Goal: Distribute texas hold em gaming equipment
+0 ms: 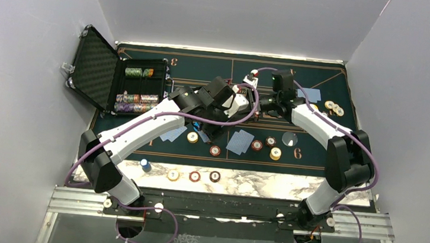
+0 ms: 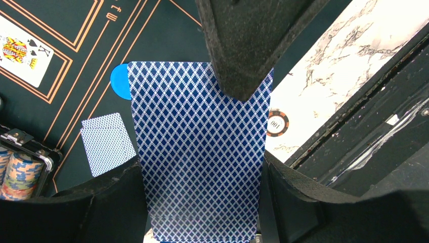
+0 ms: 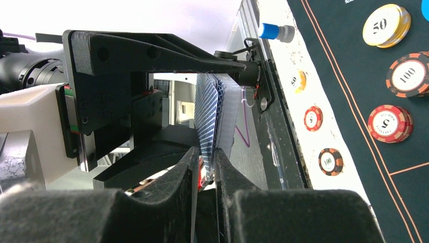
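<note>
Step in hand: judged to be peeling a single card off the deck, to be dealt onto the green felt mat (image 1: 316, 161).
Left gripper (image 2: 222, 167): clamped on the blue-backed deck (image 2: 200, 152), one finger against each of its two opposite side edges, above the middle of the mat.
Right gripper (image 3: 205, 152): fingers drawn in to a thin slot, pinching the lower edge of the outer card (image 3: 207, 116) and nothing else.
Deck relative to right gripper: straight ahead of the fingertips and edge-on, its cards slightly fanned. The card's edge sat between the pads.
Doing it well: only one card should come away. The fan showed more than one edge close to the slot, so the pinch needed to be shallow and on the outermost card. The pull should run along the card's own plane, away from the left fingers and without twisting, while the left grip holds firm.
Risk: two cards leaving together, or the rest of the deck sliding out.
Gear laid out: a face-down card (image 1: 240, 142) lay on the near middle of the mat with chips (image 1: 257, 145) around it. Three more chips sat on the marble strip (image 1: 254, 185) at the near edge.
Case: the black case (image 1: 96, 68) stood open at the far left, with chip stacks inside.
</note>
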`<state>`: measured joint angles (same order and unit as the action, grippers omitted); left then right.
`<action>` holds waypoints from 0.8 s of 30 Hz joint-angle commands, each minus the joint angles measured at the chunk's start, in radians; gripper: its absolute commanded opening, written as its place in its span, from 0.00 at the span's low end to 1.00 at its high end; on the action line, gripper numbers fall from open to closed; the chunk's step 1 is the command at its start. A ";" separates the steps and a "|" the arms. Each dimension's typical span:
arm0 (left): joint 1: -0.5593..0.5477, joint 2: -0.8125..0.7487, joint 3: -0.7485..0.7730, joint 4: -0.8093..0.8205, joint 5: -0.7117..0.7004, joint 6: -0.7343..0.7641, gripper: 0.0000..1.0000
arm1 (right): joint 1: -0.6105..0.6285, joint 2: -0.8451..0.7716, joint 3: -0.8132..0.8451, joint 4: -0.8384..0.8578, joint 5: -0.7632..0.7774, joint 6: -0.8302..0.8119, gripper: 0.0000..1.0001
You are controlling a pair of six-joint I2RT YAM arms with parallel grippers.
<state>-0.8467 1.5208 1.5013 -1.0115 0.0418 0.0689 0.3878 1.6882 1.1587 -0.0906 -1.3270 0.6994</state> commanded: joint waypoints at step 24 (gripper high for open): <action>-0.004 -0.088 -0.036 0.008 -0.076 -0.109 0.00 | -0.132 -0.003 0.313 -0.333 0.335 -0.470 0.01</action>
<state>-0.8467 1.4990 1.4544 -0.9974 0.0097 0.0120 0.2577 1.6775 1.3163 -0.2943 -1.2407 0.4980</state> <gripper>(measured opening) 0.672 0.012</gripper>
